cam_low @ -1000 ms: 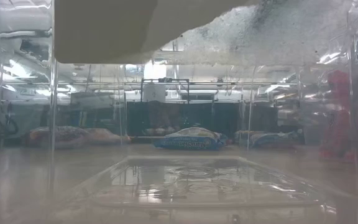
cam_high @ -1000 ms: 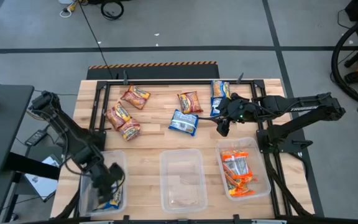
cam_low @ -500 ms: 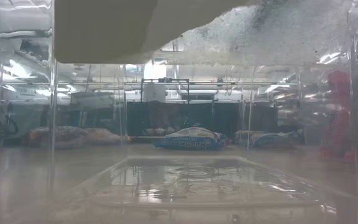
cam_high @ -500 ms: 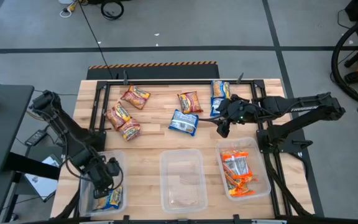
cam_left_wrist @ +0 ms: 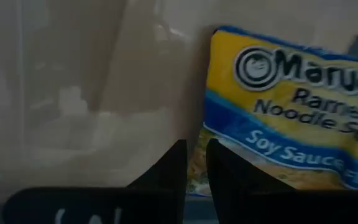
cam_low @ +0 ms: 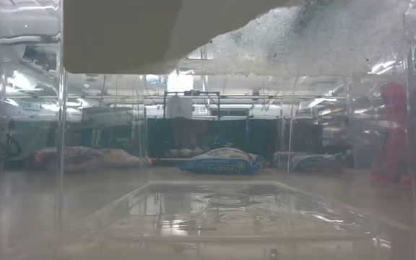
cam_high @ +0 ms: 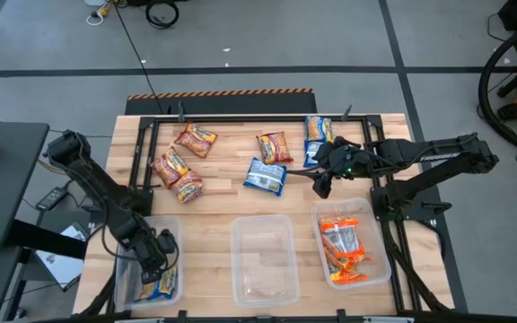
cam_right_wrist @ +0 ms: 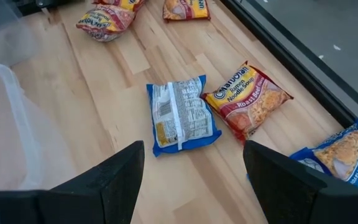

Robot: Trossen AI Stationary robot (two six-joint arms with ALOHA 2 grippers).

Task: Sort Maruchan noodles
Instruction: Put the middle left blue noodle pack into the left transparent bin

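My left gripper (cam_high: pixel 153 262) reaches down into the clear left bin (cam_high: pixel 170 235) and is nearly shut over a yellow-and-blue Maruchan packet (cam_high: pixel 162 286), (cam_left_wrist: pixel 284 118). My right gripper (cam_high: pixel 320 186), (cam_right_wrist: pixel 191 186) hangs open over the table's right middle, above a face-down blue packet (cam_right_wrist: pixel 182 115) and a red one (cam_right_wrist: pixel 247 99). Further packets lie flat on the wood: red ones (cam_high: pixel 196 139), (cam_high: pixel 176 175), (cam_high: pixel 275 146) and a blue one (cam_high: pixel 318 130). My left gripper has its two fingers over the packet's edge near a corner (cam_left_wrist: pixel 197 177). The fingers come slanting down from the table's far side. The packet reaches from them toward the near edge, inside the bin and low in it.
A clear middle bin (cam_high: pixel 263 260) holds nothing. The right bin (cam_high: pixel 372 235) holds several orange packets (cam_high: pixel 342 244). A black frame (cam_high: pixel 240 117) runs along the table's far edge. The low view looks through a bin wall at the blue packet (cam_low: pixel 221 162).
My left gripper has sunk deeper into the left bin, still nearly shut, and has drawn a little toward the table's far edge. More of the packet now shows beside the gripper in the high view.
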